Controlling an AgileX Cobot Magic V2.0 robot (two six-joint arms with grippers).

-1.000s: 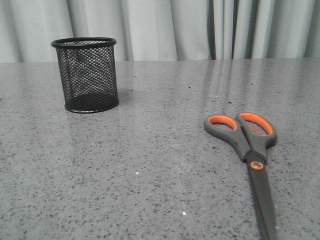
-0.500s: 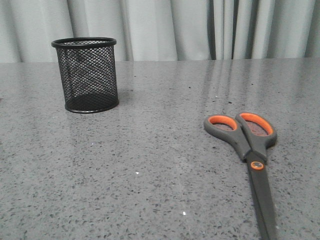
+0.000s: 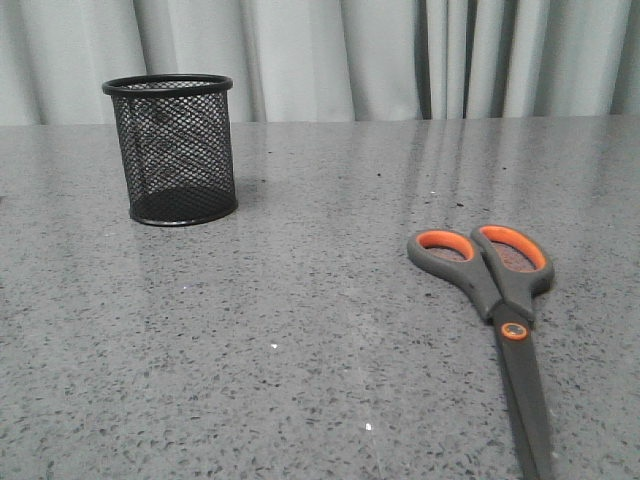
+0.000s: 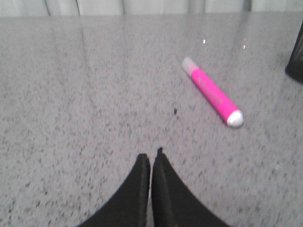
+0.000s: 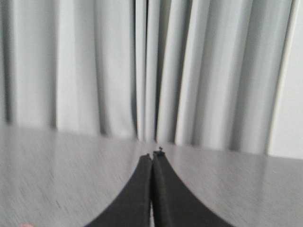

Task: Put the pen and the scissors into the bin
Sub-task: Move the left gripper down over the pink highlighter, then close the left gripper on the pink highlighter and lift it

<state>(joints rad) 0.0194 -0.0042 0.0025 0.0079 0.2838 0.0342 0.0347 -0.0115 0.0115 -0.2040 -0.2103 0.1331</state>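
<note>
The black wire-mesh bin [image 3: 174, 148] stands upright at the far left of the grey table in the front view; a dark edge of it [image 4: 296, 59] shows in the left wrist view. The scissors [image 3: 500, 300] lie flat at the right, orange-lined handles away from me, blades toward the near edge. The pink pen [image 4: 212, 91] lies flat on the table in the left wrist view only, ahead of my left gripper [image 4: 151, 155], which is shut and empty. My right gripper [image 5: 152, 155] is shut and empty above bare table. Neither gripper shows in the front view.
A pale pleated curtain [image 3: 350, 55] hangs behind the table's far edge, also in the right wrist view [image 5: 118, 66]. The speckled grey tabletop [image 3: 300, 330] lies between the bin and the scissors.
</note>
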